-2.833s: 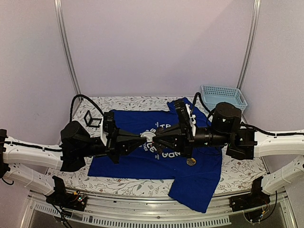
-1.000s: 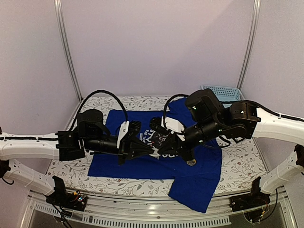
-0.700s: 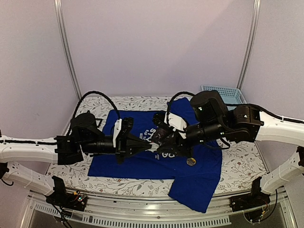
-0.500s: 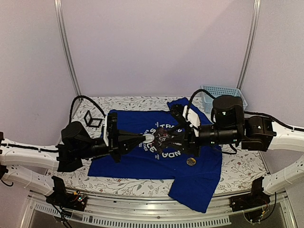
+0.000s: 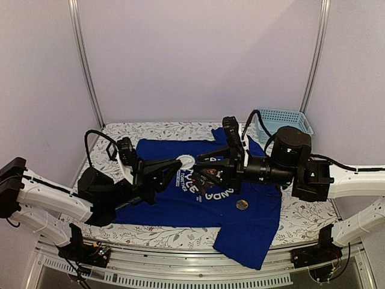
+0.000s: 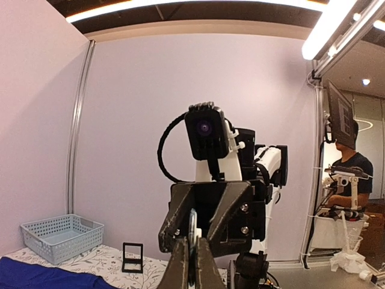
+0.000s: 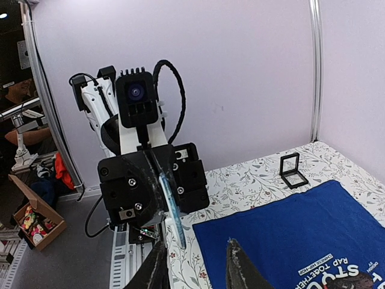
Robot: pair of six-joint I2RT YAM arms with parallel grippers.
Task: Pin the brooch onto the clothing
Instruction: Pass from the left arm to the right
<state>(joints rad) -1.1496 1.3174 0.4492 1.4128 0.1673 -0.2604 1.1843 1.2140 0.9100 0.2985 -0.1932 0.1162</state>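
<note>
Room: pale lilac booth walls; a floral-covered worktop (image 5: 301, 220) with both arms reaching in from its near edge; a blue basket (image 5: 283, 120) at the far right corner; a little black frame (image 7: 293, 171) toward the far left corner

Clothing: the T-shirt (image 5: 174, 205) lies flat across the middle of the worktop, chest print (image 5: 207, 191) face up, one sleeve trailing toward the near edge; a small round piece (image 5: 242, 205) sits on the cloth right of the print, and what it is I cannot tell

Brooch: up in the air, not on the shirt; the brooch (image 5: 186, 161) is a thin round disc, edge-on from the right wrist (image 7: 171, 208)

Left arm: the left gripper (image 5: 180, 164) is pressed together on the disc's rim, nose to nose with the other arm

Right arm: the right gripper (image 7: 195, 242) has its fingers spread with nothing between them, just short of the disc

Step in hand: looks like a mid-air handover, or working the clasp; the pin is not yet in the cloth

Doing it well: line the right fingers up square with the disc so they close on its flat faces, not its edge; clamp fully before the left lets go; keep the disc from turning so the pin side faces down; then pick flat, unwrinkled cloth, with the free pincer holding it taut

Watch for: a thin disc held by its rim could swivel or drop onto the shirt
</note>
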